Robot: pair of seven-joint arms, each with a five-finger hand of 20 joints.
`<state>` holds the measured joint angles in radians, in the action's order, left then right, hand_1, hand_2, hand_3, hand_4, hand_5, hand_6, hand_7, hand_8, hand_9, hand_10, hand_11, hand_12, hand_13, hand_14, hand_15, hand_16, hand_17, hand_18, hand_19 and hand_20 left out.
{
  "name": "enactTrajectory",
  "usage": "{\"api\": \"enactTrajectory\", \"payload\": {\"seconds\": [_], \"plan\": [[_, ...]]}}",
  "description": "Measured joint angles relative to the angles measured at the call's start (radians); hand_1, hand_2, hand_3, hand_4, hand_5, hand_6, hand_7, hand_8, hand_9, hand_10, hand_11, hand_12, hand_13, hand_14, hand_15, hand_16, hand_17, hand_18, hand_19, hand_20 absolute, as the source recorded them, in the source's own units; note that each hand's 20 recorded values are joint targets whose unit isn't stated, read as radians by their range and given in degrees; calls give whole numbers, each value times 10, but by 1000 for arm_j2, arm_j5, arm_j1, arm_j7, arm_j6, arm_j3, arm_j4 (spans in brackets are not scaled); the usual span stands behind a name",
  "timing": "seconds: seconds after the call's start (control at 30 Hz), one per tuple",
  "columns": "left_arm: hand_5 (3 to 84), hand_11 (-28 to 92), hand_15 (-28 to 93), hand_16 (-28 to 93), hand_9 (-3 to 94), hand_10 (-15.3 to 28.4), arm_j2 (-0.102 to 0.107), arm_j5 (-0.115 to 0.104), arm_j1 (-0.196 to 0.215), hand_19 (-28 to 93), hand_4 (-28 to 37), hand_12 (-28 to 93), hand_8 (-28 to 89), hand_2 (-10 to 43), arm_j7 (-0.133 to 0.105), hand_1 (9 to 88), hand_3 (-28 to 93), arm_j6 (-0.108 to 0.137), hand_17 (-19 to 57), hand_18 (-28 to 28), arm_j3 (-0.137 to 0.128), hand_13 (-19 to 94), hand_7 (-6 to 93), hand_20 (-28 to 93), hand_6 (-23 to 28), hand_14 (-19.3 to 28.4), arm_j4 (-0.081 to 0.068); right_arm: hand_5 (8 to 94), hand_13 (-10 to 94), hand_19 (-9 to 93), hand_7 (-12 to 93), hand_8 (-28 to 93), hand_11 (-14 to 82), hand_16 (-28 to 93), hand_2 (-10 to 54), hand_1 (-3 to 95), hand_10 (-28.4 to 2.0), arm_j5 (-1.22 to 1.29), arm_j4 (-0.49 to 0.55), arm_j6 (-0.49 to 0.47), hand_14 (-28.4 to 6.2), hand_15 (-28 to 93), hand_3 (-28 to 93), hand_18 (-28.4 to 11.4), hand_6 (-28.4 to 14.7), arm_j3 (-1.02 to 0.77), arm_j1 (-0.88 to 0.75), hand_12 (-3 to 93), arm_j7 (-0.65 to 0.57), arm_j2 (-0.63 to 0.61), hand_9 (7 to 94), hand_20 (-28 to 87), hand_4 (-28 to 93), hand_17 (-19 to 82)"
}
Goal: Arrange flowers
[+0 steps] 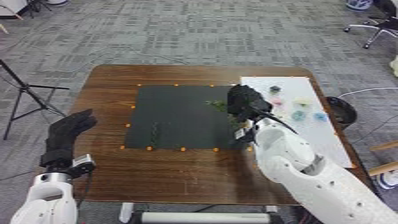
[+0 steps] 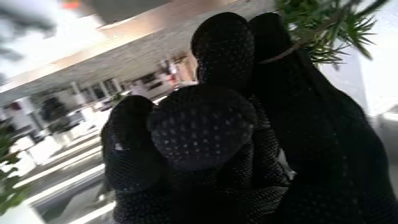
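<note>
- Your right arm (image 1: 289,157) is nearest, and its right hand (image 1: 239,100) is by the right edge of the black mat (image 1: 182,105).
- That hand looks pinched on the thin stem of a leafy green sprig (image 2: 333,32), with its leaves poking out by the mat's right edge.
- Your left hand (image 1: 67,132) is left of the mat, with its fingers mostly closed. It can wait there.
- One thin green sprig (image 1: 155,134) lies on the left part of the mat.
- The little flowers (image 1: 298,115) sit on the white sheet (image 1: 289,82), to the right of the mat.
- I think you need to put the leafy sprig down on the mat now. Go low and slow, lay it flat, then let go gently.
- Lift straight up after, as leaves may catch on your glove and drag it crooked.
</note>
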<state>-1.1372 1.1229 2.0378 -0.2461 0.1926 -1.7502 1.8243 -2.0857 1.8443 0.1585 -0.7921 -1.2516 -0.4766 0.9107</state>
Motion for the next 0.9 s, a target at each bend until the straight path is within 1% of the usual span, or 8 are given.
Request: {"api": "enactTrajectory", "payload": {"seconds": [0.23,0.43,0.5,0.53,0.63,0.77,0.9], "plan": [[534,224,229,13,530,151,0,0,-5,164,-283,133,-68,51,0,236,673,0,89,138,7,432,144,217,32,188,-1,687,937,932,470,113,285,331,-95,604,-87,-11,-55,-20,-17,527,561,-98,-34,73,75,381,4,90,912,415,-84,666],[534,225,229,13,530,151,-2,0,-8,163,-283,134,-68,51,0,235,674,-1,89,137,10,432,143,216,31,189,-1,691,937,932,467,103,282,331,-95,602,-89,-7,-88,-40,-18,526,563,-100,-38,93,81,372,-2,130,914,420,-82,665],[533,225,229,13,530,151,-3,-1,-8,162,-283,134,-67,51,0,235,675,-1,89,137,10,432,143,216,32,189,-1,698,937,932,464,92,266,332,-95,603,-95,1,-97,-44,-19,525,559,-102,-40,99,82,354,-9,138,921,422,-80,664],[533,225,230,13,529,151,-3,-2,-8,162,-283,133,-67,51,0,235,674,-1,89,137,10,431,142,216,32,189,-1,702,937,932,462,87,251,331,-95,605,-104,10,-103,-46,-20,522,556,-104,-39,102,82,341,-13,142,928,425,-81,664],[533,225,229,13,530,151,-3,-2,-7,162,-283,133,-66,51,0,235,673,-1,89,137,10,431,143,216,32,189,-1,707,937,932,455,79,224,328,-95,607,-113,69,-126,-49,-22,517,551,-106,-36,113,87,314,-40,160,932,428,-86,662],[533,225,229,13,529,151,-2,-2,-8,162,-283,133,-66,51,1,235,674,-2,89,137,13,430,142,217,32,189,-1,708,937,932,451,80,202,322,-95,607,-113,151,-168,-49,-22,516,548,-106,-34,145,110,299,-89,191,935,423,-89,663],[534,224,228,14,529,151,0,-1,-13,162,-283,133,-66,50,4,235,674,-6,89,137,20,430,143,216,32,190,-3,711,937,932,444,81,195,318,-95,604,-112,165,-214,-48,-22,515,544,-106,-34,174,134,291,-116,233,937,421,-90,664]]}}
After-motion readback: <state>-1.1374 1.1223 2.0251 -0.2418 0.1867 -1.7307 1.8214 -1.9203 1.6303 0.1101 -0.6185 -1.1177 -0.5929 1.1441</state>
